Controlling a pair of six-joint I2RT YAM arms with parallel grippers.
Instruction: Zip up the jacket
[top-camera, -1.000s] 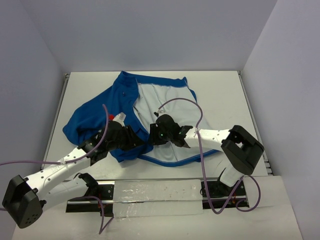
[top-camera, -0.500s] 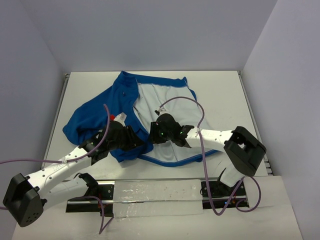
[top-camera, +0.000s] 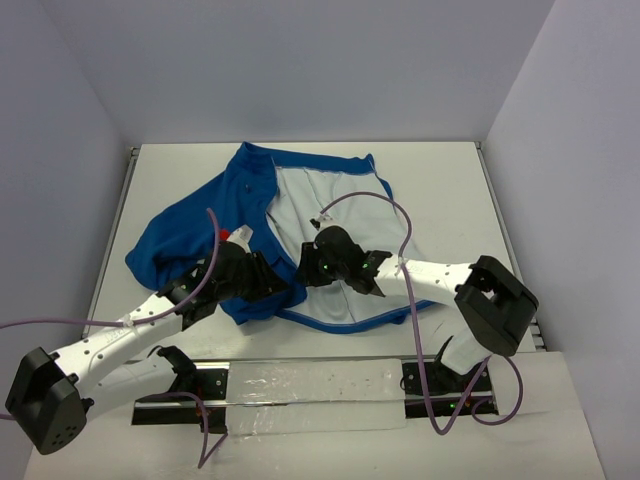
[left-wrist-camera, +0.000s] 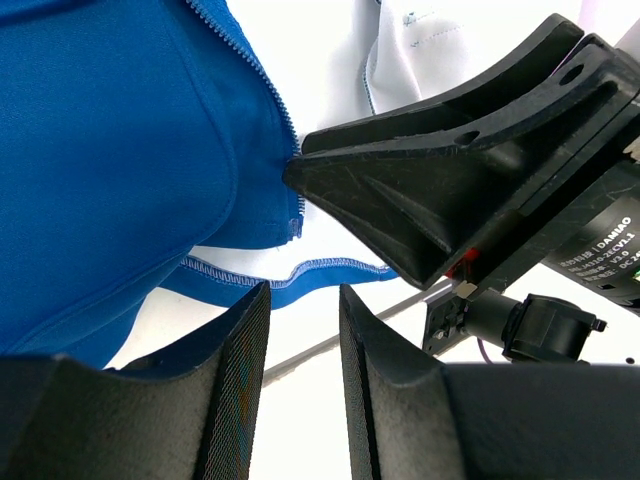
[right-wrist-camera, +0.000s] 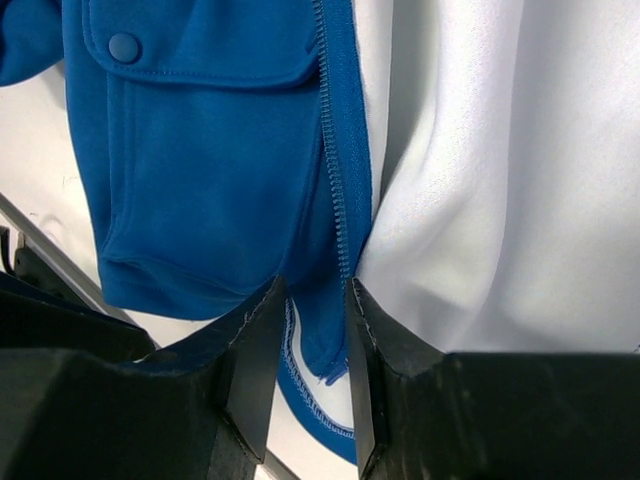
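The royal-blue jacket (top-camera: 190, 235) lies open on the table, its white lining (top-camera: 330, 200) facing up. My left gripper (top-camera: 282, 285) hovers at the jacket's near hem. In the left wrist view my left gripper (left-wrist-camera: 304, 296) is open and empty, with the blue front panel (left-wrist-camera: 100, 150) and its zipper edge (left-wrist-camera: 255, 75) beyond. One of my right gripper's fingers (left-wrist-camera: 400, 200) touches that edge. My right gripper (top-camera: 305, 272) faces the left one. In the right wrist view my right gripper (right-wrist-camera: 315, 295) is slightly open, the zipper's lower end (right-wrist-camera: 340, 240) lying between the jaws, unpinched.
A flap pocket with a snap button (right-wrist-camera: 124, 47) sits left of the zipper. Purple cables (top-camera: 360, 200) arch over the lining. The mounting rail (top-camera: 300, 380) runs along the near table edge. Walls close in the table on three sides.
The right arm's elbow has shifted slightly to the right. Both grippers stay at the jacket's lower zipper end.
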